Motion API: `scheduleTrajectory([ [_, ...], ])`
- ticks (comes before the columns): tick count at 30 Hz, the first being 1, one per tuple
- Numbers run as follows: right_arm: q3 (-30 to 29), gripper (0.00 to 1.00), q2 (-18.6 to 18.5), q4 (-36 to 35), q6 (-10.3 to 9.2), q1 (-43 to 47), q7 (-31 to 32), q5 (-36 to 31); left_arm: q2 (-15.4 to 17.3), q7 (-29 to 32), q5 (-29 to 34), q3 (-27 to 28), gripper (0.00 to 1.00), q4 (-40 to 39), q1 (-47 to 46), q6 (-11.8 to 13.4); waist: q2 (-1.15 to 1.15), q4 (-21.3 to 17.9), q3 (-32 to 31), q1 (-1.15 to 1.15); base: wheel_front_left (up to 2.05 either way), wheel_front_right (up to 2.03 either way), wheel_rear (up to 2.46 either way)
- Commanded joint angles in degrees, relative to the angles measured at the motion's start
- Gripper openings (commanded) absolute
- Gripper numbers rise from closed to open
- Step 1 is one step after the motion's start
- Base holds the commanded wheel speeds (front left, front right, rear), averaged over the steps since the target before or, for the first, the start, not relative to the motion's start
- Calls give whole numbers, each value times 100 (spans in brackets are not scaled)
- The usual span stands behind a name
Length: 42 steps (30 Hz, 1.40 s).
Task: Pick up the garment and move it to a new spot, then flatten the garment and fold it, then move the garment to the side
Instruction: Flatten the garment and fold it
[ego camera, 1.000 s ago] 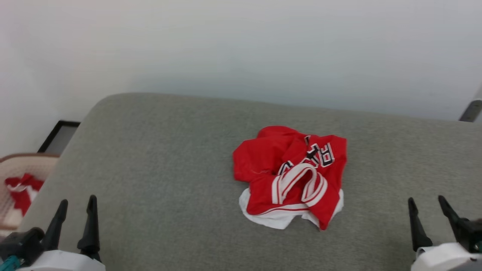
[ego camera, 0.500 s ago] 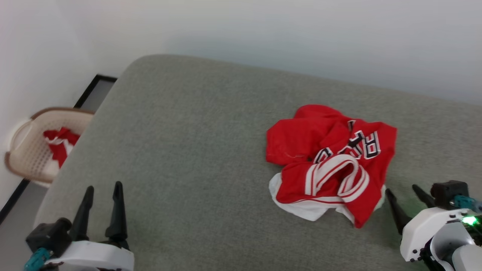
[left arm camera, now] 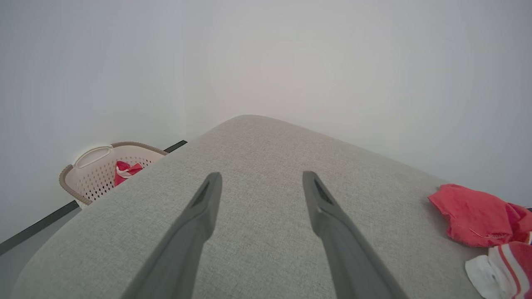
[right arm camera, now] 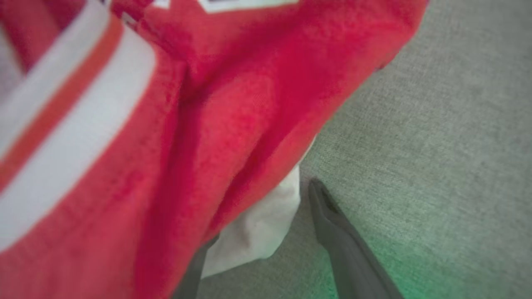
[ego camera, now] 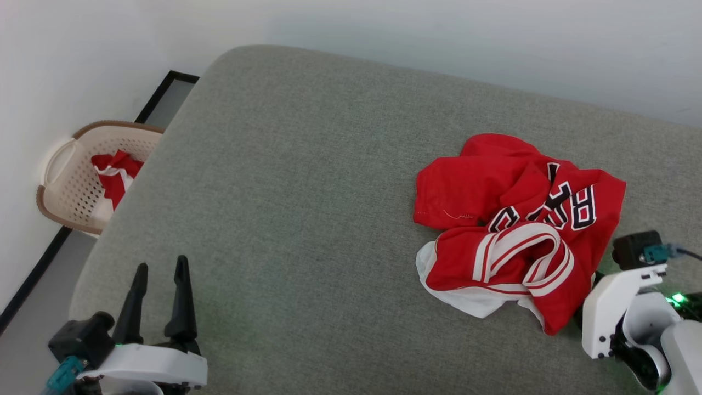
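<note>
1. While the left claw (ego camera: 162, 263) hovers at 7 o'clock in the head view, its two dark fingers stand wide apart above the bare grey fabric of the counter (ego camera: 307, 164), and they hold nothing.
2. The garment (ego camera: 521, 230) lies crumpled on the counter toward 3 o'clock. It is red, with white cloth showing along its near edge, a loop of red-white striped trim on top and black white-outlined letters facing up.
3. The right claw (right arm camera: 262, 195) sits at 4 o'clock, at the garment's near right corner. In the right wrist view its fingers are spread. One is just beside the white cloth, and the other is mostly hidden under the red fabric's edge. They are not pinched on the cloth.
4. A beige perforated basket (ego camera: 71, 192) stands off the counter at 9 o'clock, with red-and-white cloth (ego camera: 112, 175) inside.
</note>
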Motion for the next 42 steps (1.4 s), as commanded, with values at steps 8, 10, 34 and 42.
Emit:
scheduleTrajectory([
  [8, 346, 0, 63, 515, -6, 72, 579, -97, -145, 0, 171, 208, 100, 120, -81, -133, 0, -60, -51, 0, 0, 0, 0],
  [10, 299, 0, 30, 453, -5, 2, 563, -51, -152, 0, 212, 265, 100, 139, -60, -144, 0, -107, -92, 0, 0, 0, 0],
  [34, -1066, 0, -1215, 305, -7, -117, 372, -162, 4, 0, 440, 324, 100, 222, 76, -231, 0, -792, -562, 0, 0, 0, 0],
  [42, -1214, 0, -1383, 1379, -7, -370, -71, -382, 36, 0, 447, 204, 100, 278, -67, -241, 0, -768, -487, 0, 0, 0, 0],
])
